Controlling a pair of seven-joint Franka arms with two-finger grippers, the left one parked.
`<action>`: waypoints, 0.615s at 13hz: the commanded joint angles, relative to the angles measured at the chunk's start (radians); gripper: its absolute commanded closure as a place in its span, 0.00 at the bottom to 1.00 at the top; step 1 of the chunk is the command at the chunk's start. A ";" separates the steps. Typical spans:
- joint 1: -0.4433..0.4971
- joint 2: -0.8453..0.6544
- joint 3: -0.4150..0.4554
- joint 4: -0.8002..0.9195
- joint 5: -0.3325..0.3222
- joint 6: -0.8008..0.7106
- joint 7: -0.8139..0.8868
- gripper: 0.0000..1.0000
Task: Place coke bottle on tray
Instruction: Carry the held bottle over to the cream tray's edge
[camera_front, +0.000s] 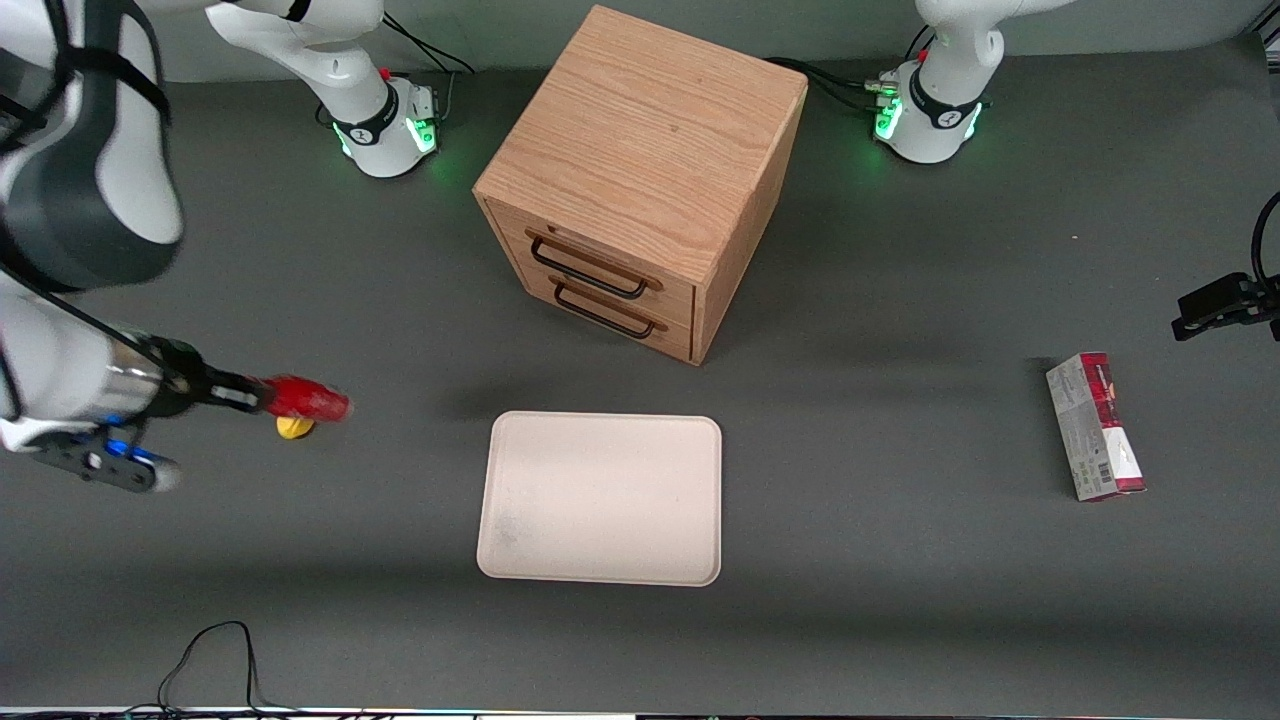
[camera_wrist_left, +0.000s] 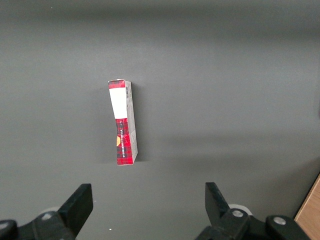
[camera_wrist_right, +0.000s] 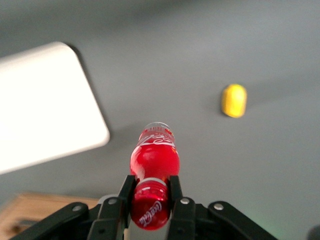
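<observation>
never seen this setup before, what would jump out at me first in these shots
The red coke bottle stands out: the gripper is shut on it, holding it above the table toward the working arm's end, with a small yellow object on the table beside it. Next come the pale tray at mid-table and the wooden drawer cabinet, which stands farther from the front camera.

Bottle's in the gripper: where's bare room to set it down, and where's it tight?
The gripper holds the coke bottle above the table, between the tray and the yellow object. The whole tray is bare. Open table lies between tray and carton. Tighter: the strip between tray and drawer cabinet, and around the yellow object.
</observation>
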 joint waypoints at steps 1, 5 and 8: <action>0.012 0.102 0.062 0.092 0.008 0.086 0.136 1.00; 0.122 0.269 0.062 0.191 -0.092 0.220 0.127 1.00; 0.164 0.330 0.062 0.211 -0.110 0.309 0.121 1.00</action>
